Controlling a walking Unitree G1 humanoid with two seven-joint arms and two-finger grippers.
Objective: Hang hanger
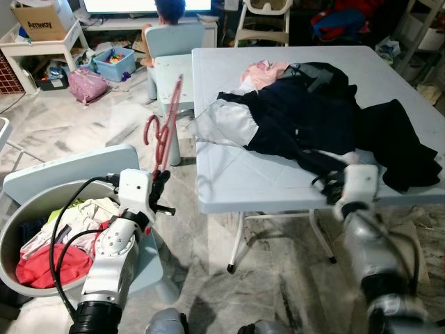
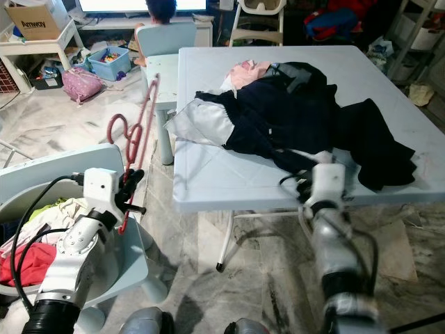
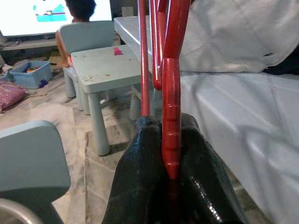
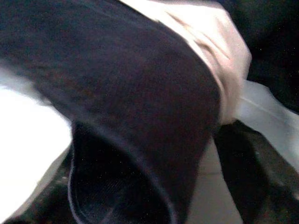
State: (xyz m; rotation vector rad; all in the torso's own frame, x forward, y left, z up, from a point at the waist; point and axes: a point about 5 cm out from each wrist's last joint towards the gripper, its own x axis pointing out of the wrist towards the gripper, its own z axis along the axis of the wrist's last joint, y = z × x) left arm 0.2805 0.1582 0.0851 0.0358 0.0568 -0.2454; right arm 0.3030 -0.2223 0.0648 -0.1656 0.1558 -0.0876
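Far left, a basket is sitting low with mixed laundry in it. Left claw is pinching one end of the red hanger, fingers closed tight on the plastic. Hanger is in the air off the worktop's left edge, long axis running up and away from the claw toward a small table; hook curling out to the left about midway up. Left arm is bent, wrist raised just beside the worktop corner. On the worktop a heap of clothes is lying, mostly dark, with a pale piece at its left. Right claw is reaching over the near edge into the dark cloth; fabric is draping across its wrist view, so cannot tell its opening. The hanger looks nearer the pale garment than the right arm is.
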